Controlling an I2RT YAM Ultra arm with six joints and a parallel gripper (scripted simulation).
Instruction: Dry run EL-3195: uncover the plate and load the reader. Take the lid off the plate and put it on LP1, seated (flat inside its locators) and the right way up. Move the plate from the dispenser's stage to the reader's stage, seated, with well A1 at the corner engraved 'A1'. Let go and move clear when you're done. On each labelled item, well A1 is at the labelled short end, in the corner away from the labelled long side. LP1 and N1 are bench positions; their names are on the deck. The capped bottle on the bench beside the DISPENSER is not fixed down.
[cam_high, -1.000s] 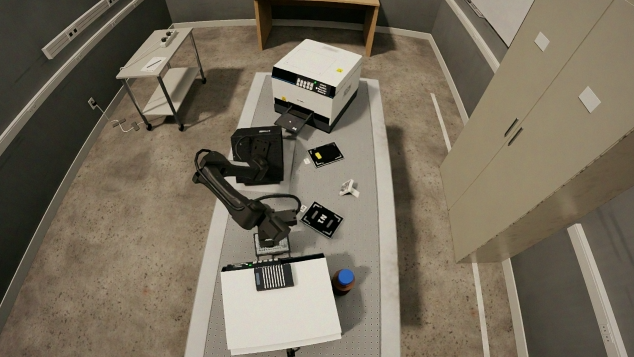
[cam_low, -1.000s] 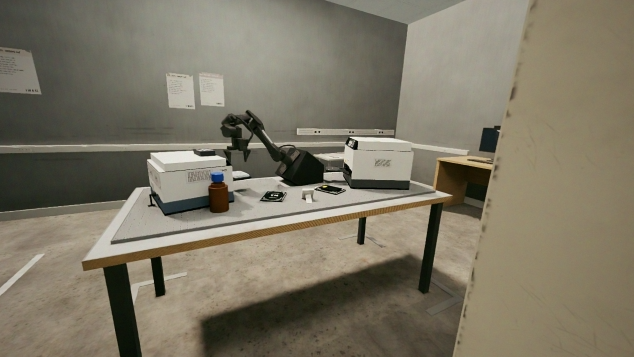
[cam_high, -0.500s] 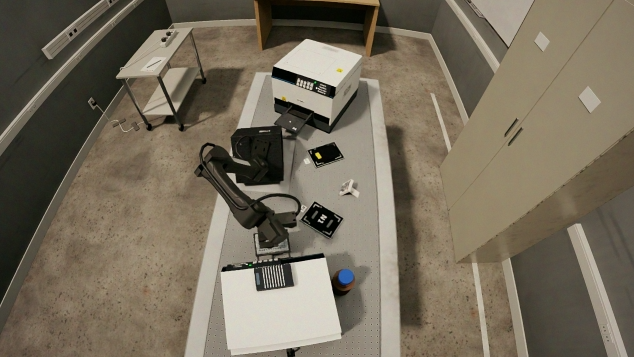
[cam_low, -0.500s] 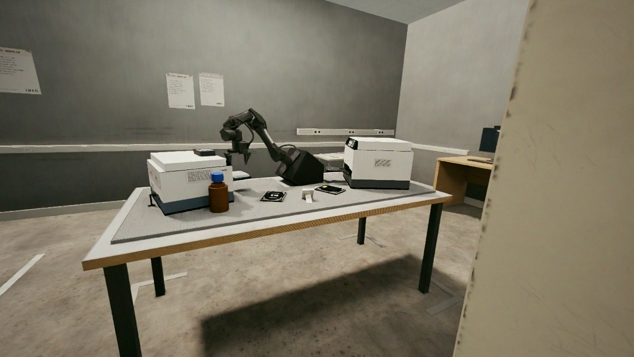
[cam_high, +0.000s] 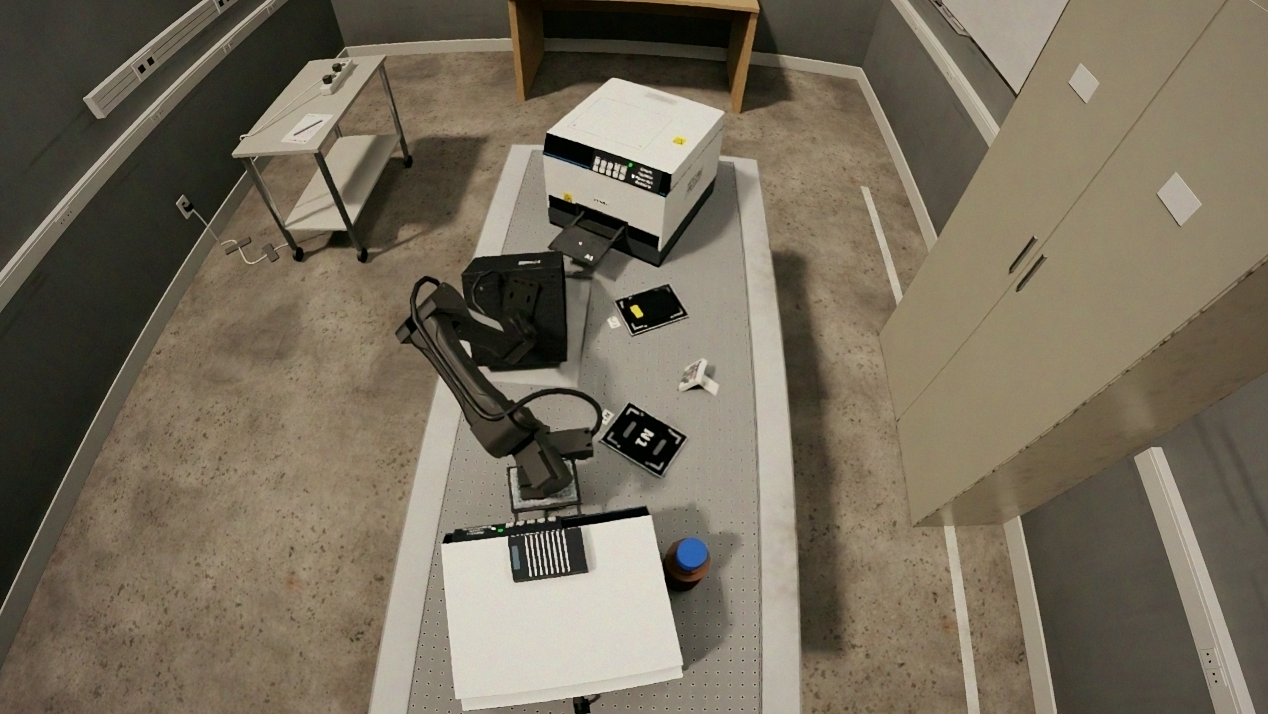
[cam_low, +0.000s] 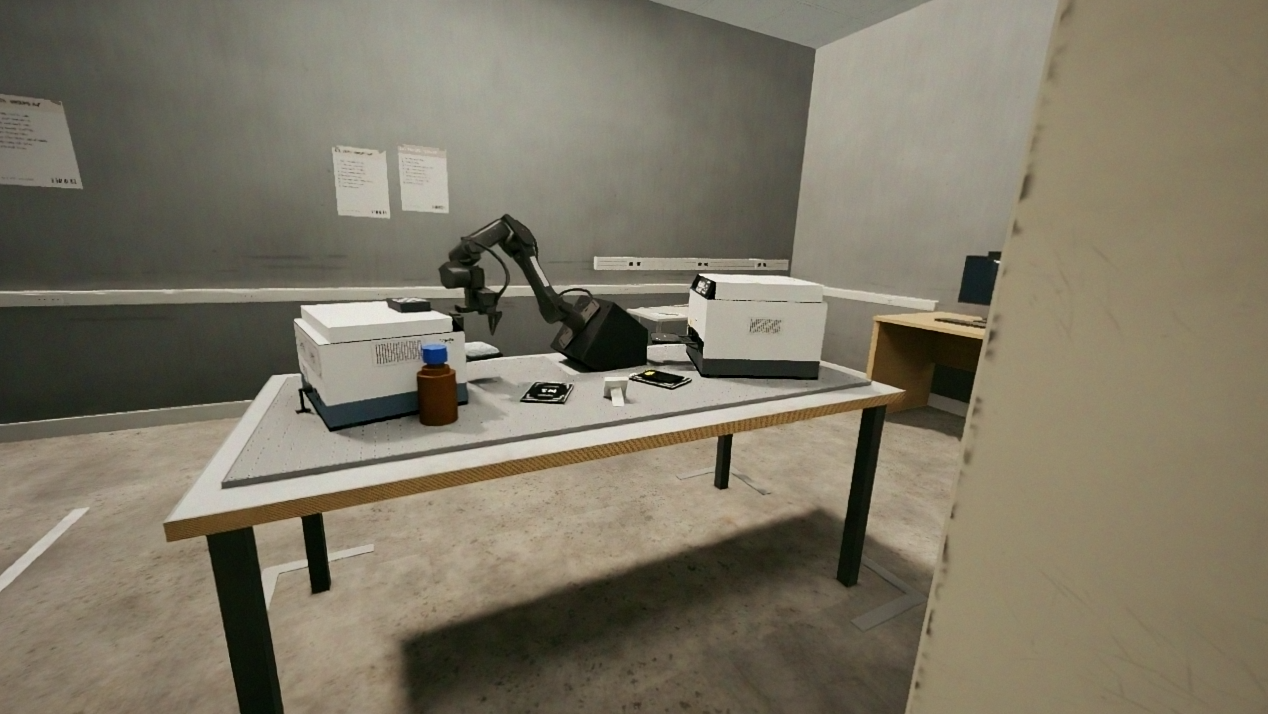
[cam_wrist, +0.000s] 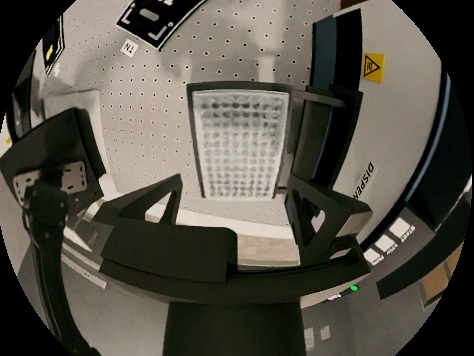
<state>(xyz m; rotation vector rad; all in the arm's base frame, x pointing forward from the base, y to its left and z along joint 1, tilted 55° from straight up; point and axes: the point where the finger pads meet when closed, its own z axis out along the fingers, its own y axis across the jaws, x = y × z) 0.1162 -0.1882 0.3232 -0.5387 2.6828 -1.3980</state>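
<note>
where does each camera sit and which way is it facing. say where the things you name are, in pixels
Top: high past the dispenser's (cam_high: 563, 620) (cam_low: 377, 368) (cam_wrist: 400, 125) end of the bench, looking down its length to the reader (cam_high: 631, 168) (cam_low: 758, 328); shows the whole arm and its base.
Exterior: off the bench's long side, by the bottle (cam_high: 688, 563) (cam_low: 437, 390), looking across to the posters; arm in side profile.
Wrist: on the arm's hand, facing past the open gripper (cam_wrist: 232, 185) down at the plate (cam_wrist: 241, 145); arm links at left.
Top and exterior share both instruments and the bottle.
</note>
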